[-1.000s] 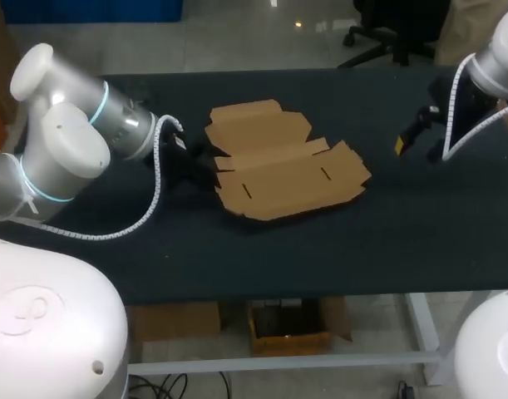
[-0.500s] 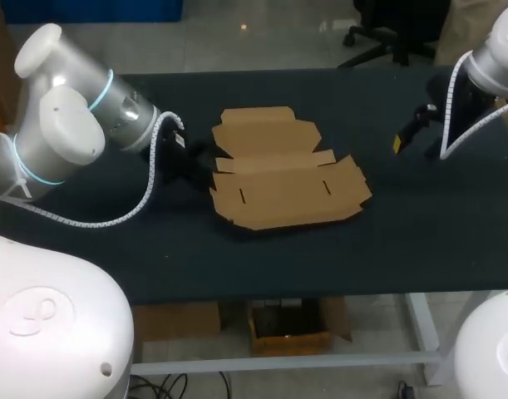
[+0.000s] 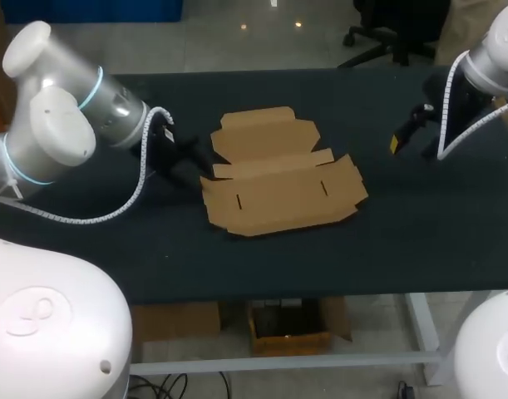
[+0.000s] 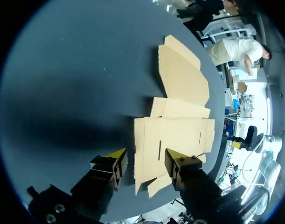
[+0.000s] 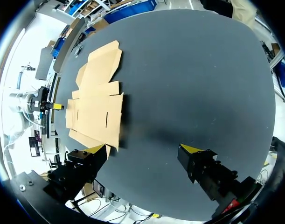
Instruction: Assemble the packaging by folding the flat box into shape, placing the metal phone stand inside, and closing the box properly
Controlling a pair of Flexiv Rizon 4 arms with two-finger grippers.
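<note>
Dark matte tabletop, cloth-like and even in tone, fills the middle band of the head view.

- Flat brown corrugated cardboard box blank: lies unfolded at the centre of the frame, flush on the surface. Die-cut outline with notched flaps. A smaller panel with a tabbed edge points to the upper centre, and a wider panel sits below it. Two short slits are cut into the wide panel, one toward each end. Fold creases show as faint lines. Nothing rests on it.
- Left arm: glossy white and grey shells with a pale ring at one joint and a white coiled cable, entering from the upper left. Left gripper is black with yellow tips and sits at the blank's left edge. Its fingers are spread. In the left wrist view a corner of the cardboard lies between them, with a gap to each tip, so nothing is pinched.
- Right arm: enters from the upper right corner with the same coiled cable. Right gripper has its fingers spread wide over bare tabletop, well apart from the blank.
</note>
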